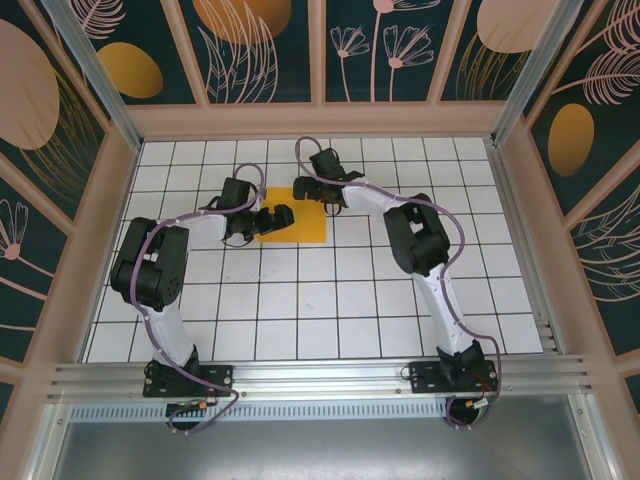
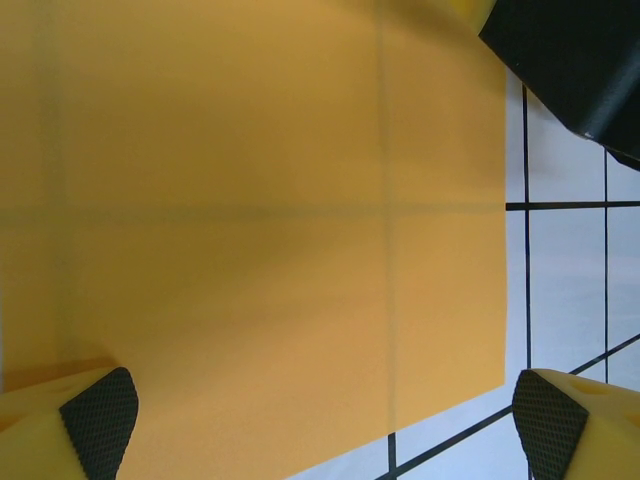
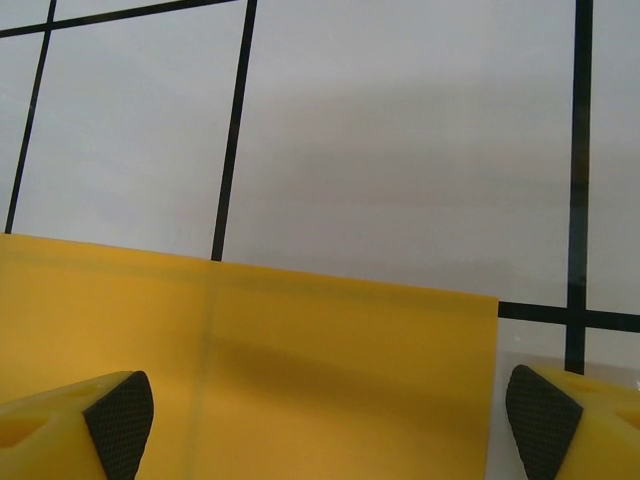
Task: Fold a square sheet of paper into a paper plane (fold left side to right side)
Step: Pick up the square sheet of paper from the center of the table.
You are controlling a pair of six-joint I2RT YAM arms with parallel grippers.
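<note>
The square sheet of paper (image 1: 300, 227) lies flat on the tiled table (image 1: 330, 310), toward 12 o'clock. The left gripper (image 2: 325, 425), jaws spread wide, is placed at its 9 o'clock edge, and the right gripper (image 3: 332, 420), likewise spread, at 1 o'clock. The sheet is judged thin, light and limp, and is best pinched at a corner.

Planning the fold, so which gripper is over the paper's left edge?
The left gripper; the right gripper sits at the sheet's far right corner.
</note>
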